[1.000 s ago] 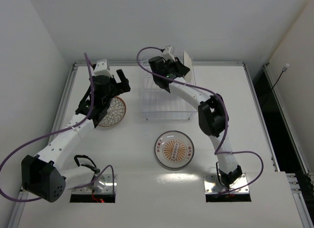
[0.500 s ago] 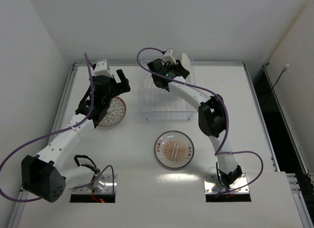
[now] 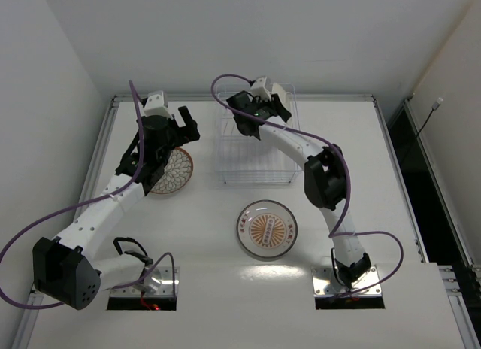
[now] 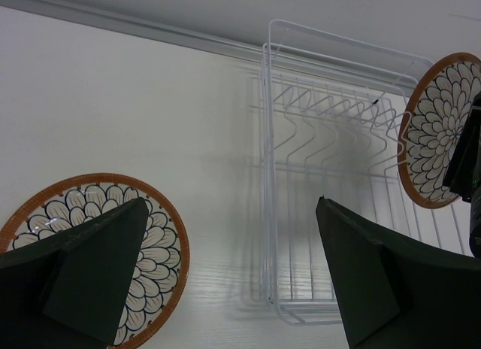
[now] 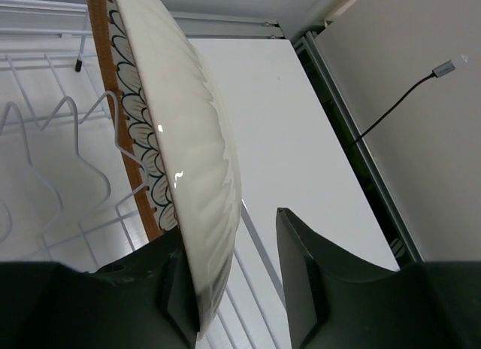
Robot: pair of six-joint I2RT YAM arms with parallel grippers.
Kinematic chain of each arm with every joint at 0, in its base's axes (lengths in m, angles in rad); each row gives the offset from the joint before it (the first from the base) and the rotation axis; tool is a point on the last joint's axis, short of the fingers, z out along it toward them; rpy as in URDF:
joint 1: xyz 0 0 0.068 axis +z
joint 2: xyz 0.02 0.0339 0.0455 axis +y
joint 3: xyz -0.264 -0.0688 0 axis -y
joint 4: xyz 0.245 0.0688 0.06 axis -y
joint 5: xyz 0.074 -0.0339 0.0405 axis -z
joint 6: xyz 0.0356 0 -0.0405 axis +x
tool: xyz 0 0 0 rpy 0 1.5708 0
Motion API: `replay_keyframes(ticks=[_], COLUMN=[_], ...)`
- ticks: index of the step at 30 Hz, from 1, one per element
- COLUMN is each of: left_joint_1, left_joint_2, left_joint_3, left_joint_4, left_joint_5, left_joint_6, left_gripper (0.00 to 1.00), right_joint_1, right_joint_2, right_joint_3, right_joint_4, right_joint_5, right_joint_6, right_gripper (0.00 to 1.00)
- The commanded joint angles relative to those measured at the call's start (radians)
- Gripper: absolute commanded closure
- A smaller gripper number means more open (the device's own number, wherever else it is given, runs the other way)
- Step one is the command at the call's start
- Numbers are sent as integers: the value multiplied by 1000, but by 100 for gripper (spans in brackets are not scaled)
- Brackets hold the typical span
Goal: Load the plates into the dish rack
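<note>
One petal-patterned plate (image 3: 285,92) stands on edge in the far right slot of the white wire dish rack (image 3: 255,152). My right gripper (image 3: 273,102) is open around its rim. In the right wrist view the plate's patterned face (image 5: 188,138) leans on the left finger, with a clear gap to the right finger (image 5: 316,289). A second petal plate (image 3: 174,171) lies flat on the table left of the rack. My left gripper (image 3: 183,128) hovers open above it, holding nothing. A sunburst plate (image 3: 266,229) lies flat in front of the rack.
The left wrist view shows the rack's (image 4: 264,176) near left corner, its unfilled divider slots, and the racked plate (image 4: 436,131) at the far right. A metal rail (image 3: 240,98) borders the table's far edge just behind the rack.
My right gripper's jaws have parted from shut on the plate to open. The plate has sunk lower into the rack slot. The left arm has not moved.
</note>
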Motion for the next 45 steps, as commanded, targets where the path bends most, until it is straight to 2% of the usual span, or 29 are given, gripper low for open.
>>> replay_keyframes(ticks=[1, 5, 8, 9, 12, 18, 24, 31, 45], left_joint_1=[-7, -7, -7, -7, -7, -7, -7, -7, -7], left_joint_2=[-29, -29, -29, -29, -29, -29, -29, -29, -29], left_joint_3=[7, 7, 7, 7, 7, 7, 7, 7, 7], left_joint_4=[29, 29, 29, 29, 29, 29, 29, 29, 29], left_joint_5=[-1, -1, -1, -1, -1, -1, -1, -1, -1], left_joint_6=[7, 7, 7, 7, 7, 7, 7, 7, 7], left_gripper=[6, 6, 6, 6, 6, 6, 6, 6, 6], right_joint_1=[-21, -44, -56, -67, -67, -76, -87, -87, -69], right_joint_2=[-56, -56, -56, -56, -67, -67, -47, -36, 25], right_joint_3=[56, 67, 76, 76, 76, 98, 156, 101, 35], right_joint_4=[-2, -11, -11, -11, 25, 147, 156, 122, 70], right_joint_5=[19, -13, -56, -66, -87, -106, -161, -262, -333], right_joint_6=[26, 26, 17, 17, -24, -182, -236, -163, -72], right_gripper=[65, 72, 81, 88, 100, 100, 100, 100, 100])
